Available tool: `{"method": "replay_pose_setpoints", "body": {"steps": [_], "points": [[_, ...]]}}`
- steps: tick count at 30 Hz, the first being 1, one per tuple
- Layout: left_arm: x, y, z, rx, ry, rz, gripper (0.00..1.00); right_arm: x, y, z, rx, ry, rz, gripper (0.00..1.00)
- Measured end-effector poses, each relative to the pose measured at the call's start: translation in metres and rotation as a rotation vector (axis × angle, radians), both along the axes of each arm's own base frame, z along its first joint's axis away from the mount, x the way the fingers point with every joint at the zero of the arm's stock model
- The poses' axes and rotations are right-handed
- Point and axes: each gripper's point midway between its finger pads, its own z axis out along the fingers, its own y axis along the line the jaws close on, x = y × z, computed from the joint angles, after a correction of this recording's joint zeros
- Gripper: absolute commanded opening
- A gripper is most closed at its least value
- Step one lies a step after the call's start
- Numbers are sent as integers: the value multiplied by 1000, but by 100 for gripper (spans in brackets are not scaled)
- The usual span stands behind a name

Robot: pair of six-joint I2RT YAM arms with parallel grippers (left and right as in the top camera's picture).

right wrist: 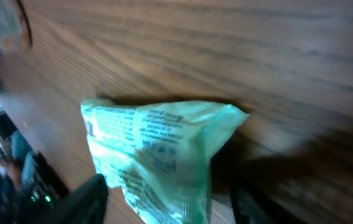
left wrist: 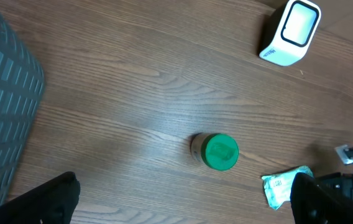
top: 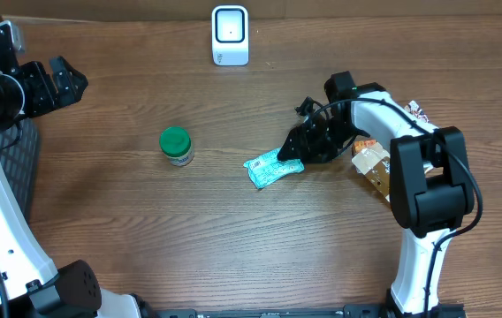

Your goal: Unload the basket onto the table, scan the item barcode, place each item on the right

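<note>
Left claw: your left claw [top: 59, 82] hangs over the far left of the table [top: 127, 252]. It is released, jaws spread wide with nothing between them. On its own wrist camera the fingers [left wrist: 52, 200] show only in the bottom corners.
Basket: a dark slotted basket stands at the table's left edge, just in front of that claw.
Jar: a small jar [top: 177, 146] with a green lid stands upright left of centre, apart from everything else.
Scanner: the white scanner [top: 230, 35] stands at the back edge, a little left of the middle, with its window in view. It is well apart from the packet.
Packet: your item, a pale green packet [top: 271, 168], lies flat on the wood near the centre. It sits in front of the scanner and to its right, and well right of the jar. Its right end reaches in under your right claw. On the right wrist camera its print is too blurred to read.
Right claw: your right claw [top: 297, 152] sits low over the packet's right end, with a dark finger [right wrist: 86, 198] on each side of it. You cannot tell from these views whether the jaws pinch the packet or only bracket it.
Snacks: a brown snack pack [top: 370, 163] lies just beside the right arm. Another pack [top: 419, 111] shows behind the arm, partly hidden.
</note>
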Motion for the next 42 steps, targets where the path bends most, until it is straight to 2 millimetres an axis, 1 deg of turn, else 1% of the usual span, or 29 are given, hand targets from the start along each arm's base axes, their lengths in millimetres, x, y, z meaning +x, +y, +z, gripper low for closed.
{"method": "replay_pose_setpoints", "body": {"steps": [1, 2, 5, 6, 7, 12, 15, 17, 20, 23, 25, 29, 33, 38, 42], "points": [[0, 0, 0, 0, 0, 0, 100, -1, 2, -1, 3, -2, 7, 38], [0, 0, 0, 0, 0, 0, 100, -3, 3, -2, 5, -1, 11, 33], [0, 0, 0, 0, 0, 0, 100, -6, 4, -7, -5, 4, 10, 20], [0, 0, 0, 0, 0, 0, 100, -6, 5, -8, -5, 4, 5, 17], [0, 0, 0, 0, 0, 0, 100, -5, 5, -8, -4, 7, -3, 15], [0, 0, 0, 0, 0, 0, 100, -5, 7, -5, 8, 32, -31, 14], [0, 0, 0, 0, 0, 0, 99, -5, 8, 2, 2, 55, -38, 14], [0, 0, 0, 0, 0, 0, 100, -1, 9, 11, 6, 55, -37, 14], [0, 0, 0, 0, 0, 0, 100, 9, 14, 36, 36, 29, -25, 15], [0, 0, 0, 0, 0, 0, 99, 15, 18, 68, 63, -21, -19, 15], [0, 0, 0, 0, 0, 0, 100, 18, 20, 97, 89, -73, -15, 15], [0, 0, 0, 0, 0, 0, 100, 13, 21, 153, 139, -179, -6, 15], [0, 0, 0, 0, 0, 0, 100, -3, 20, 199, 178, -258, 3, 15], [0, 0, 0, 0, 0, 0, 100, -20, 17, 233, 200, -316, 10, 15], [0, 0, 0, 0, 0, 0, 100, -25, 16, 243, 209, -343, 12, 15]]}}
